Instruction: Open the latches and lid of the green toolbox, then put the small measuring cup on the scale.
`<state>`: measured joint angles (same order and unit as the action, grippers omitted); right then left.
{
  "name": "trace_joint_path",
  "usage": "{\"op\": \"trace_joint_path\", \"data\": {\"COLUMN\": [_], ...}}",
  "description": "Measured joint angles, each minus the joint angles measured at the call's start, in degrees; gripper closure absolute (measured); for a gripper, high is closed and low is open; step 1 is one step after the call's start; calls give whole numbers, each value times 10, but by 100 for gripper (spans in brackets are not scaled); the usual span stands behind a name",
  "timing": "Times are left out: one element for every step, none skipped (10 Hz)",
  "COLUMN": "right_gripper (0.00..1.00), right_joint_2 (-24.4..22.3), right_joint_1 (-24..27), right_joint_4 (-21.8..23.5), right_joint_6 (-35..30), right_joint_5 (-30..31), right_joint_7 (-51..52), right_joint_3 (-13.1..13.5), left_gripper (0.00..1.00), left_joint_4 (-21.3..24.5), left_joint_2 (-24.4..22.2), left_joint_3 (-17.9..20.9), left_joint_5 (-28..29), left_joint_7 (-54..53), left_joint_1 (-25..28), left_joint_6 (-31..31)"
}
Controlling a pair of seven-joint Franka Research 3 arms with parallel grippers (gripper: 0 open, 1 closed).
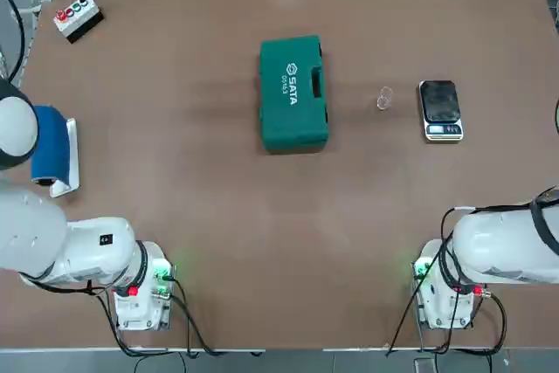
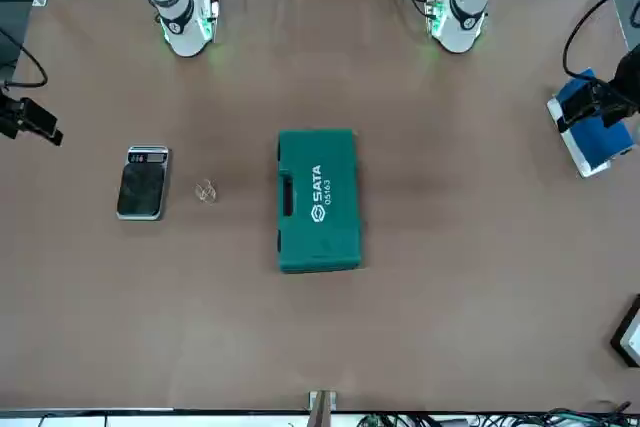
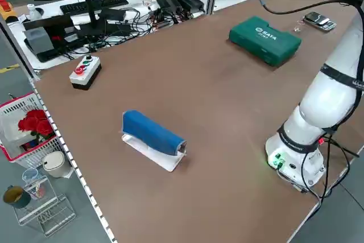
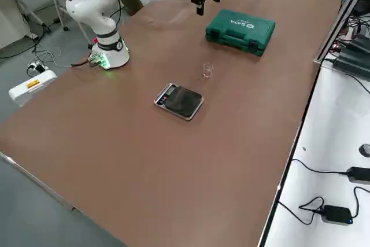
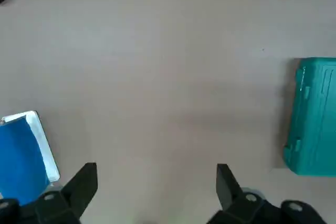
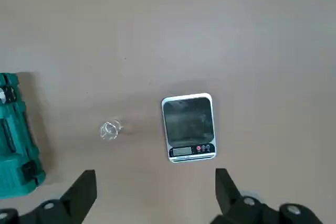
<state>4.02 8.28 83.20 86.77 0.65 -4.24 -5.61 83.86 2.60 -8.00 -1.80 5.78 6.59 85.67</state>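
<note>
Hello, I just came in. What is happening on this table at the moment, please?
Nothing is being handled yet. The green toolbox lies closed in the middle of the table, its lid down. The small measuring cup stands on the table between the toolbox and the scale, touching neither. The left gripper and the right gripper are both open, empty, and held above the table on the robot's side of these things.

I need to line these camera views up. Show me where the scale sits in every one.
Top: scale at right, beyond the cup.
Front: left side.
Left side: far upper right.
Right side: centre.
Left wrist: not in it.
Right wrist: centre.
Shared landmark: the small measuring cup lies between it and the green toolbox.
</note>
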Motion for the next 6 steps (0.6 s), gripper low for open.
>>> {"op": "trace_joint_path", "data": {"right_gripper": [0, 0, 0, 0, 0, 0], "right_joint_2": [1, 2, 3, 4, 6, 7], "right_joint_1": [-1, -2, -1, -1, -1, -2], "right_joint_4": [14, 30, 50, 75, 101, 126], "right_joint_6": [15, 30, 49, 75, 103, 133], "right_joint_5": [-6, -22, -48, -75, -95, -128], "right_joint_7": [0, 0, 0, 0, 0, 0], "right_joint_3": [-2, -2, -2, -1, -2, -3], "left_gripper": [0, 0, 0, 4, 7, 13], "left_joint_4": [1, 1, 2, 5, 17, 41], "left_joint_2": [2, 7, 13, 19, 25, 30], "left_joint_3": [0, 0, 0, 1, 1, 1], "left_joint_5": [-7, -19, -35, -47, -52, -65], "left_joint_7": [0, 0, 1, 5, 8, 10], "left_joint_1": [0, 0, 0, 1, 1, 1], "left_joint_6": [0, 1, 2, 9, 24, 47]}}
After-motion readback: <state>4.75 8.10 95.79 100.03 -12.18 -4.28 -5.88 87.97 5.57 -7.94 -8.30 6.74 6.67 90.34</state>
